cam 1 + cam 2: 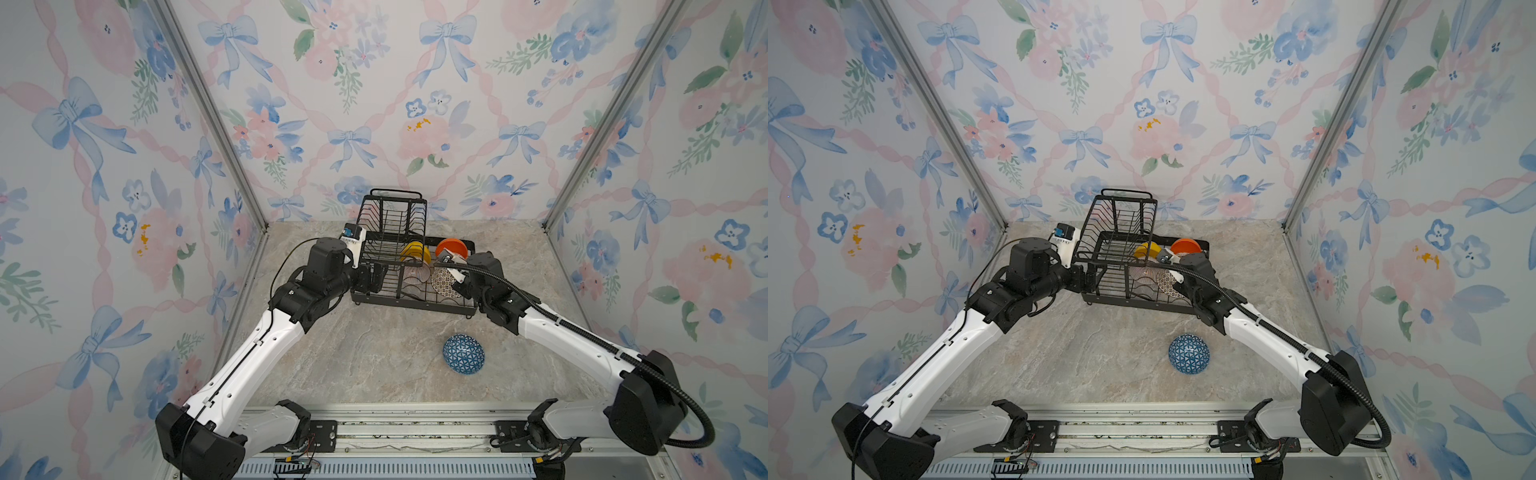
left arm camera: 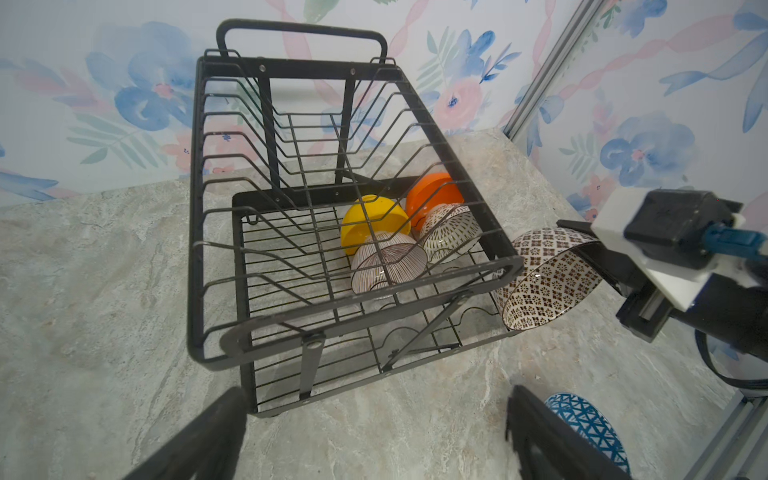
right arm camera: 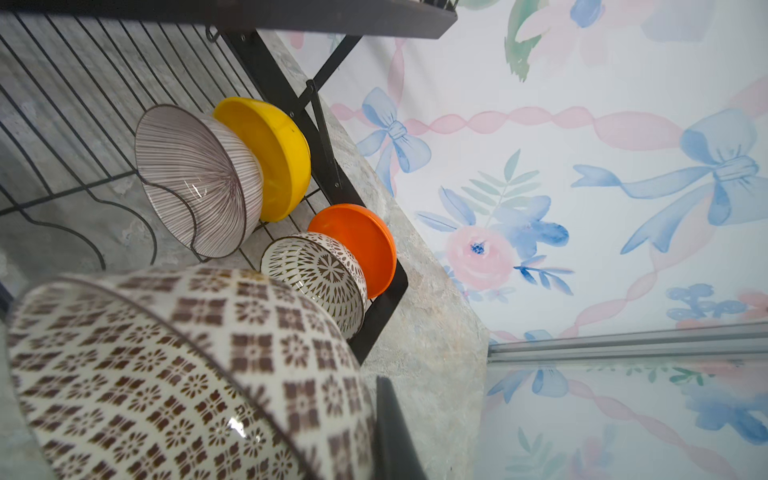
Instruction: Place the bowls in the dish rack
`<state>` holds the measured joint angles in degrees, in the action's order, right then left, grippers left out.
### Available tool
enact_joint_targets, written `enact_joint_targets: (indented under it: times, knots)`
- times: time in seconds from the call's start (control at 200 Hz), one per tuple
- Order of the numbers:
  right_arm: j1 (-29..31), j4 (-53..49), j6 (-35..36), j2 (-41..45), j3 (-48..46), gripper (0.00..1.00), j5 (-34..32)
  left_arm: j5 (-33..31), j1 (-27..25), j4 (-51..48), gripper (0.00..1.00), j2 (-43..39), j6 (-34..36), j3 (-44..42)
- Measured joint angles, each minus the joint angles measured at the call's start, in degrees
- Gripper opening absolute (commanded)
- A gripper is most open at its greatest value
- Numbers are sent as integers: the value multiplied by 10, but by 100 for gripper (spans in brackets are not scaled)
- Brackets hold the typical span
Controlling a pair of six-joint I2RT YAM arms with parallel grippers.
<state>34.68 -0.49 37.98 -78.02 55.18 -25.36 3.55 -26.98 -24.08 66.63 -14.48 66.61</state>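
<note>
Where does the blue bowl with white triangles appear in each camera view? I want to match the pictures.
Top view: the blue bowl lies on the table, in front of the dish rack, nearer the right arm.
Top view: same place.
Left wrist: partly seen, just outside the open left gripper.
Right wrist: not in it.
Shared landmark: the dish rack, in all four views.

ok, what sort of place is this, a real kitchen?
Probably a staged robot test cell, not a kitchen: wallpaper panels in aluminium framing box in a marble-look tabletop, with left arm and right arm on a base rail, facing a wire dish rack.
</note>
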Motion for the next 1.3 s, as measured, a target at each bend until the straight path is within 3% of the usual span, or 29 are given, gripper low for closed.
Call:
enact_joint_targets:
  times: [0.28,0.575,1.025,1.3]
  knots:
    - [13,108,108,-5,-56,0,-11,7,12,-3,98,-9,-4,-9]
    - [29,174,176,-59,-59,0,-25,12,15,-3,98,-15,-4,-18]
    - [37,232,228,-134,-57,0,-40,17,17,-3,98,-32,-8,-30]
    - [37,225,210,-179,-16,0,-54,21,19,-3,98,-33,-8,-32]
